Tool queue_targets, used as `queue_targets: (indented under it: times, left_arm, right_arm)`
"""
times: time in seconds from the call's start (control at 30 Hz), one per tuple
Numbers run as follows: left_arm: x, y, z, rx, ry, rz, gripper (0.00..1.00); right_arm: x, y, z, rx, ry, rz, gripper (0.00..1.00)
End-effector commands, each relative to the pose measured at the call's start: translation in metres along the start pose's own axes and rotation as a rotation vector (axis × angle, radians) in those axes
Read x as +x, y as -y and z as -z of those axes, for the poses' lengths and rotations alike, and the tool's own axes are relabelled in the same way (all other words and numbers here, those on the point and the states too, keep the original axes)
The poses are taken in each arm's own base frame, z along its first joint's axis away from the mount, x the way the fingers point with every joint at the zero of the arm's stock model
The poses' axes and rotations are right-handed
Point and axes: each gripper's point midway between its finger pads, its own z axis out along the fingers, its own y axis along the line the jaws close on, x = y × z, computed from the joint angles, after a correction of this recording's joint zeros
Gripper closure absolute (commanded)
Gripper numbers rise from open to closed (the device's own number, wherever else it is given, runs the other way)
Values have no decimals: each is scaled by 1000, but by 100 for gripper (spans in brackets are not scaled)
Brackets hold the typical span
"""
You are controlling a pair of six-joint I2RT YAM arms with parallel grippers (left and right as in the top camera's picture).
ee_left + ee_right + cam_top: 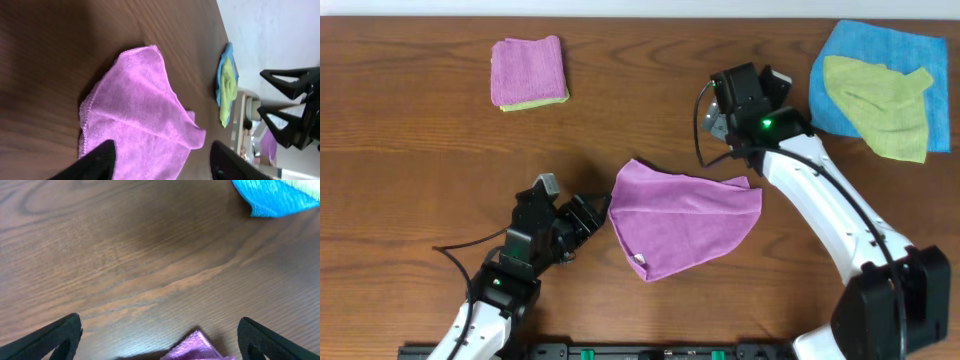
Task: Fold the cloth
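Observation:
The purple-magenta cloth (pixel 685 215) lies at mid-table, folded over into a rough triangle, with its white tag (pixel 640 262) at the near corner. My left gripper (pixel 586 217) is open and empty just left of the cloth's left edge; the left wrist view shows the cloth (pixel 140 115) spread before the open fingers (pixel 162 162). My right gripper (pixel 740 100) is open and empty, raised behind the cloth's far right corner. The right wrist view shows only that corner's tip (pixel 197 347) between the wide-open fingers (pixel 160 335).
A bright blue cloth (pixel 905 50) with a yellow-green cloth (pixel 880 105) on top lies at the far right, and also shows in the left wrist view (pixel 227 85) and the right wrist view (pixel 275 197). A folded purple and yellow-green stack (pixel 528 72) sits at the far left.

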Motion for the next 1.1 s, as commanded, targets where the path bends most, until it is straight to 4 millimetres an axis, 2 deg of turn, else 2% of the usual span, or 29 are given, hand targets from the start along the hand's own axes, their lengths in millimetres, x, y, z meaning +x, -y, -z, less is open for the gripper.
queue_targets:
  times: [0.0,0.07,0.17,0.27,0.33,0.4,0.47,0.5,0.57,0.67,0.8,0.9,1.03,1.07]
  left_arm:
    - [15,13,1,58,-93,3,50]
    - [33,23,5,110,-203,21,53]
    - [52,30,10,142,-314,58,51]
    - [70,28,9,132,-378,33,37]
    - [83,23,4,116,-409,-24,33]
    - [89,22,-1,111,-413,-67,28]
    - [92,25,-10,138,-388,-185,27]
    - [94,21,-14,127,-377,-231,26]
    - [98,9,-21,82,-374,-267,23]
    - [105,-9,-31,21,-399,-264,21]
    - [107,-19,-41,0,-408,-258,20]
    - [108,-24,-46,-11,-414,-254,19]
    - [113,-34,-49,-36,-439,-244,18]
    - [114,-34,-48,-36,-448,-242,18]
  right_arm:
    - [1,8,11,24,-5,140,1]
    - [11,23,24,58,-57,178,1]
    - [33,43,42,80,-161,213,1]
    - [48,55,43,100,-228,290,1]
    - [57,50,29,45,-256,446,1]
    - [70,37,15,-86,-289,653,1]
    - [87,22,5,-291,-345,723,1]
    - [89,21,0,-364,-355,731,1]
    - [89,31,-13,-411,-374,686,4]
    - [80,64,-35,-447,-423,556,12]
    - [77,76,-38,-533,-452,467,20]
    - [86,82,-42,-530,-501,444,25]
    - [107,80,-49,-539,-596,405,37]
    - [112,80,-51,-544,-621,398,37]
